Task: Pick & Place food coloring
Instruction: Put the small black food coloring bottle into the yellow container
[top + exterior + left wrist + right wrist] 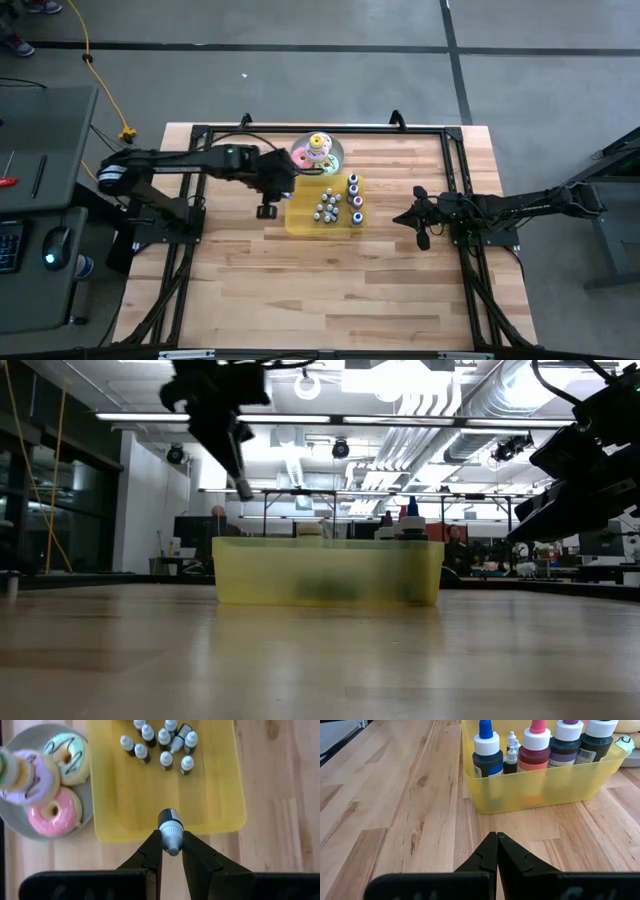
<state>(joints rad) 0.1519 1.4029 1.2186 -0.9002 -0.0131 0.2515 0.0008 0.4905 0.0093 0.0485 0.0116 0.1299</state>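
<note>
A small dark-bodied food coloring bottle with a grey-white ribbed cap (171, 831) is sitting pinched between the two dark fingers of the left gripper (171, 851), hanging above the near edge of the translucent yellow rectangular plastic tray (215, 810). In the high view that gripper (268, 192) is hovering at the tray's (300, 222) 9 o'clock side, off the table. Inside the tray, a cluster of tiny pale-capped bottles (160, 745) is standing upright but for one lying tipped over, with four larger bottles (540, 747) in blue, red, purple and dark lining one wall. At the tray's 11 o'clock, a round grey plate of pastel ring-shaped doughnut toys (317, 153) is resting just beside it. At 3 o'clock, well apart, the right gripper (420, 222) is waiting low over the pale wooden plank tabletop (330, 290), its fingers (492, 852) pressed together on nothing.
</note>
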